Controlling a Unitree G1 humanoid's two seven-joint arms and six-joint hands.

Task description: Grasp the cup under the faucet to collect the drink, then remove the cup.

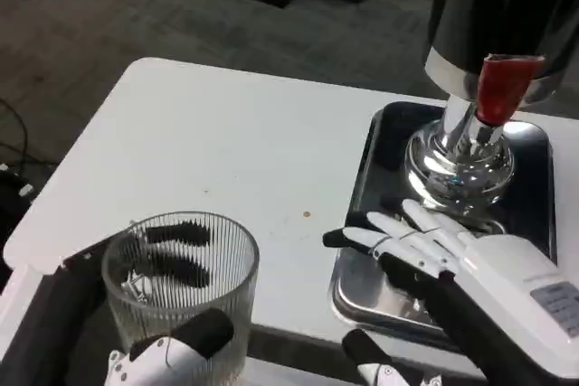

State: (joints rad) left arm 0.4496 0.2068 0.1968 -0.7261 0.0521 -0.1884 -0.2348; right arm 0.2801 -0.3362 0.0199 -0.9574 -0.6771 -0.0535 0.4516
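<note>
Both hands show: the left hand [167, 350] grips the ribbed glass cup [181, 287], the right hand [452, 255] hovers spread and empty over the steel tray [357, 291]

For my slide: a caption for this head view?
Left hand holds the cup; right hand rests over the dispenser's tray.

No text you can read anywhere, a small grey label on the back of the right hand [507, 268] too blurred for you to make out, no brand, number or sign legible on anything else
</note>
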